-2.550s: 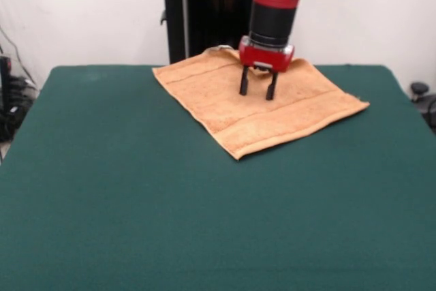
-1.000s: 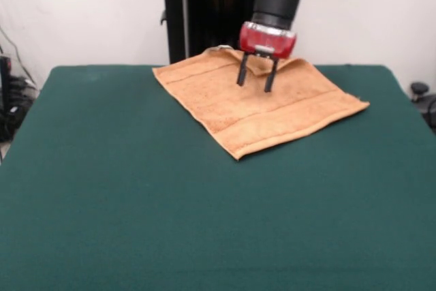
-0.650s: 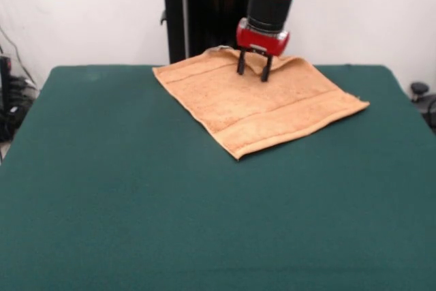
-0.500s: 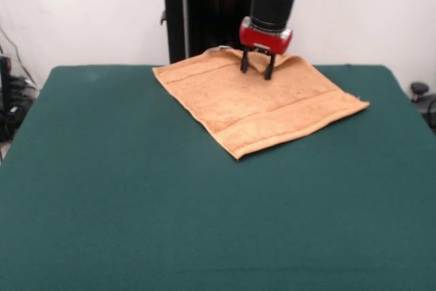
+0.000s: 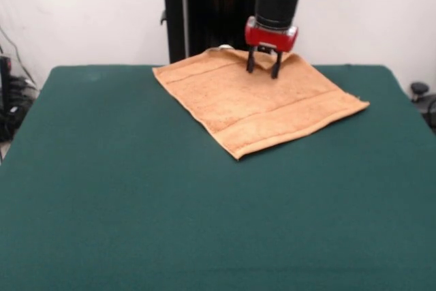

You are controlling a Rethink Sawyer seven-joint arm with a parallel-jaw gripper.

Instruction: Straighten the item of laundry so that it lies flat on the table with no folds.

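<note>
Towel (image 5: 255,103) spread nearly flat on the table (image 5: 136,189), its far edge rumpled beneath the gripper (image 5: 263,73), fingers spread, gripping nothing; smoothing remains.

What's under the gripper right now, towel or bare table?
Towel. The gripper stands open over the far part of the orange towel, fingers pointing down at a slight hump there. Whether the tips touch the cloth is unclear. The green table beneath is covered there.
</note>
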